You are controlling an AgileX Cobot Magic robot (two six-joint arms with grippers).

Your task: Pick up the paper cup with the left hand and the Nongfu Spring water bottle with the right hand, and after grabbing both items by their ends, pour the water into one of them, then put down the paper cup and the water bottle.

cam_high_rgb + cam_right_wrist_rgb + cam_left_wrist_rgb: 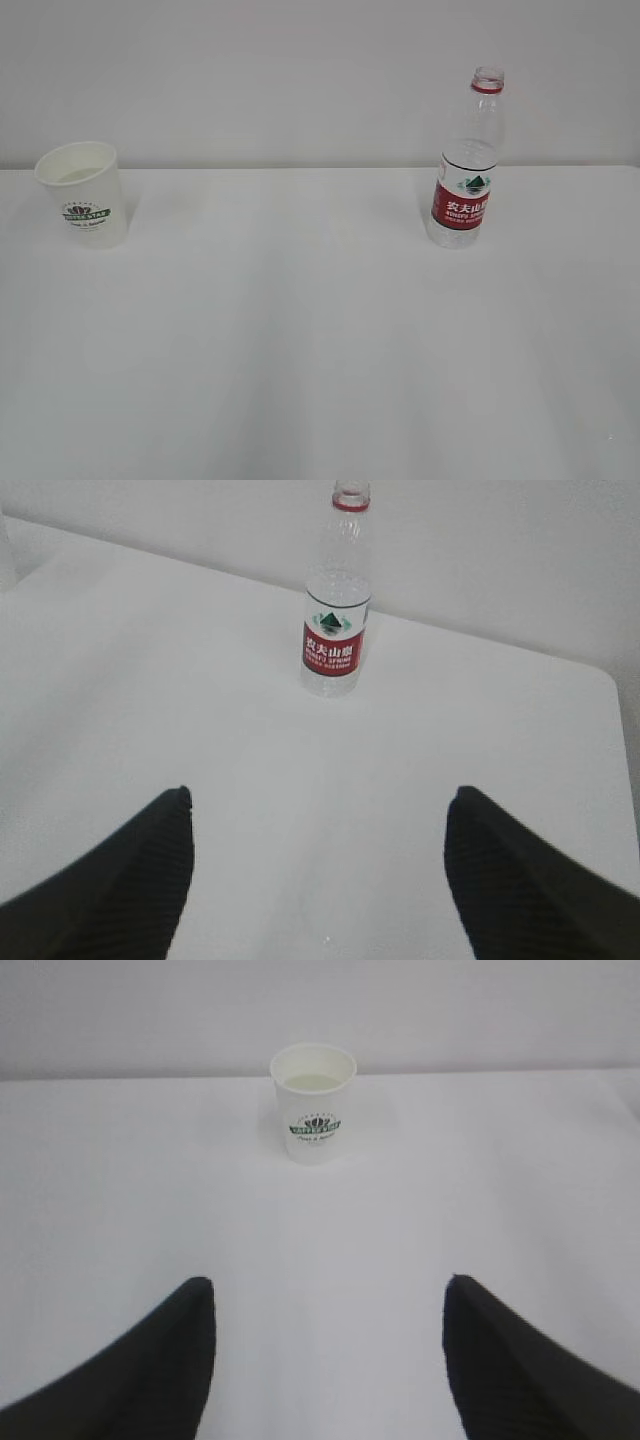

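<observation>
Two items stand upright, well apart on a smooth white table (320,350).

Far left, the tapered paper cup (86,194) with rolled rim holds water (312,1082); far right, the ribbed clear Nongfu Spring water bottle (467,165), uncapped. Left hand (325,1345) and right hand (318,875) hang back, ridged black fingers (150,1370) spread wide, empty.

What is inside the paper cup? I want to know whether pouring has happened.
Inside the paper cup, a pale level surface shows below the rim, likely water. Its depth is hidden by the opaque wall. The Nongfu Spring water bottle stands uncapped.
</observation>
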